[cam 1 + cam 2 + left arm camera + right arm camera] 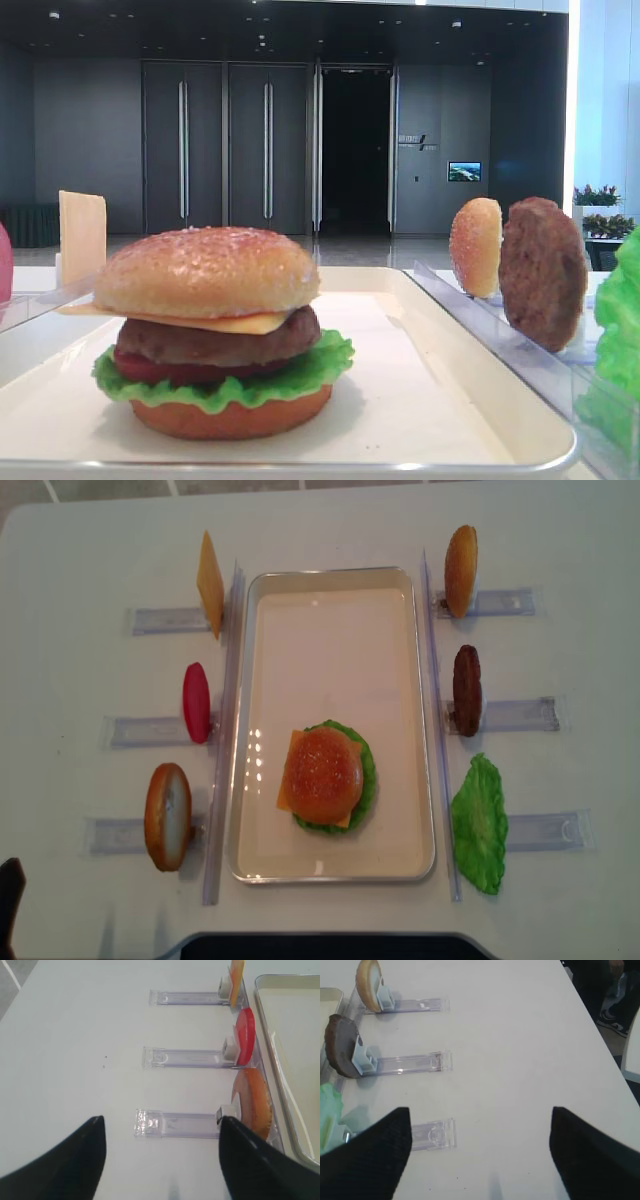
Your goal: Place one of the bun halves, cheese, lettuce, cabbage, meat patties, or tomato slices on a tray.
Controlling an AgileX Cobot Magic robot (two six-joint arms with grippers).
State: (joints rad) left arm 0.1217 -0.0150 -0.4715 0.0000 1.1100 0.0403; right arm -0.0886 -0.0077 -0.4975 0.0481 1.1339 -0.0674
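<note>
Tray: I see the large white rectangular tray (250, 680) mid-table, a stacked burger on its near half, topped by a glossy golden bun half (322, 772).
Racks: a dark brown meat patty (467, 690) and a ruffled green lettuce leaf (481, 824) stand right of it.
Right gripper (480, 1152): fingers apart, empty, over bare table.
Left gripper (162, 1160): fingers apart, empty.

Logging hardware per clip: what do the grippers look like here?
Both wrist views show two broad black fingers with a fine woven-looking texture, tapering to blunt tips: left gripper, right gripper. No cables, markings or arm links are visible.
</note>
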